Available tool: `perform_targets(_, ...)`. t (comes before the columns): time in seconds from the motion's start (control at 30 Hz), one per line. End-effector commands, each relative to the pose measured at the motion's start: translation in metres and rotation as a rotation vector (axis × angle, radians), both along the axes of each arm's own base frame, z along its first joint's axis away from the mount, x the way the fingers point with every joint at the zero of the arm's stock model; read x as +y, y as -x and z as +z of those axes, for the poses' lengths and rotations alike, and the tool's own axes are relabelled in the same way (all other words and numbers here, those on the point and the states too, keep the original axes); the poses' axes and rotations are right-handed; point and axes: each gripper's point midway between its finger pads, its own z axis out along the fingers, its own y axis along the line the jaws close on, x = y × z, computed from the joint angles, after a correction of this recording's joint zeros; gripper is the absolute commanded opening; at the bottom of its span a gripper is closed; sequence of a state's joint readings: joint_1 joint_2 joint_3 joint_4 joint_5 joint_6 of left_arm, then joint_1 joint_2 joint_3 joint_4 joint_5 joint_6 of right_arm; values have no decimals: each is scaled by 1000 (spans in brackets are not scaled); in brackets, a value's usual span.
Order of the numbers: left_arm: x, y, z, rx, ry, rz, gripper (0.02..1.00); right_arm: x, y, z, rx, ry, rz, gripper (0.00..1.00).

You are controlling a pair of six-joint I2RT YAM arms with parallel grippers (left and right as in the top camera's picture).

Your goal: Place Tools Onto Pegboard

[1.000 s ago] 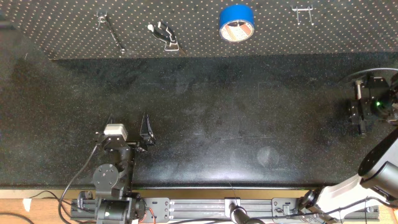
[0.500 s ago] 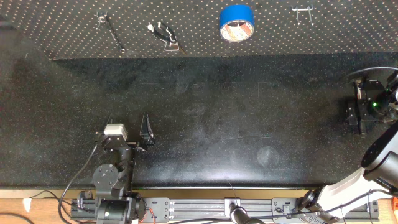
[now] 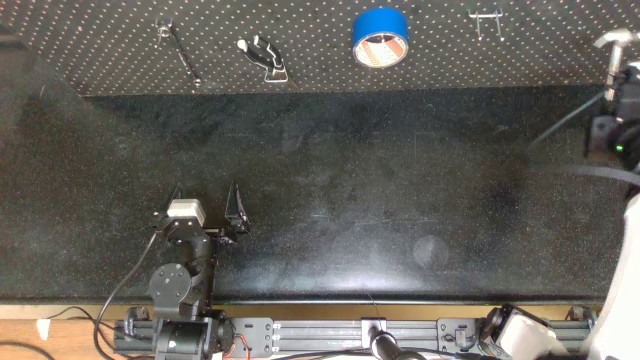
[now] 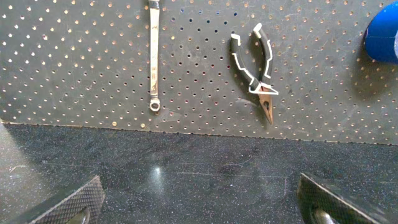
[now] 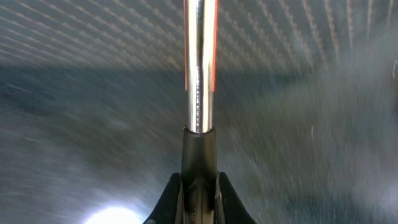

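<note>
Tool clamped in the right gripper points its shaft at the pegboard, desk's far right corner; empty hook sits just leftward.

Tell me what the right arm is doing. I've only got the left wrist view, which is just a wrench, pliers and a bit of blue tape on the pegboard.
Observer: The right claw is shut on a chrome-shafted tool.
Operator: Where does it show from above?
Observer: In the top view it's at the far right edge, level with the lower rows of the pegboard.
Operator: Any free hook on that side?
Observer: Yes, a bare metal hook hangs to the right of the tape roll.
</note>
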State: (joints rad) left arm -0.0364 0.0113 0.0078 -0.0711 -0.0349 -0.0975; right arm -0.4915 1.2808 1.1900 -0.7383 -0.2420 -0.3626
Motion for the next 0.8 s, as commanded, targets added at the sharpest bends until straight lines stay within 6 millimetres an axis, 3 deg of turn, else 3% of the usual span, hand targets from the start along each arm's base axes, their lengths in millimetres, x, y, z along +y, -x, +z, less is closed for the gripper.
perform_targets(0.03, -1, 0, -1, 1, -13, -7, 996, 109, -17, 69, -238, 17, 277, 75)
perform_targets(0.1, -1, 0, -1, 1, -13, -7, 996, 132, -27, 54, -199, -29, 327, 75)
perform_targets(0.23, -1, 0, -1, 1, -13, -7, 996, 148, -40, 20, -97, -97, 337, 75)
perform_targets(0.57, -1, 0, -1, 1, -13, -7, 996, 148, -55, -31, 39, -131, 331, 75)
perform_targets(0.8, -1, 0, -1, 1, -13, -7, 996, 144, -59, -45, 78, -123, 314, 77)
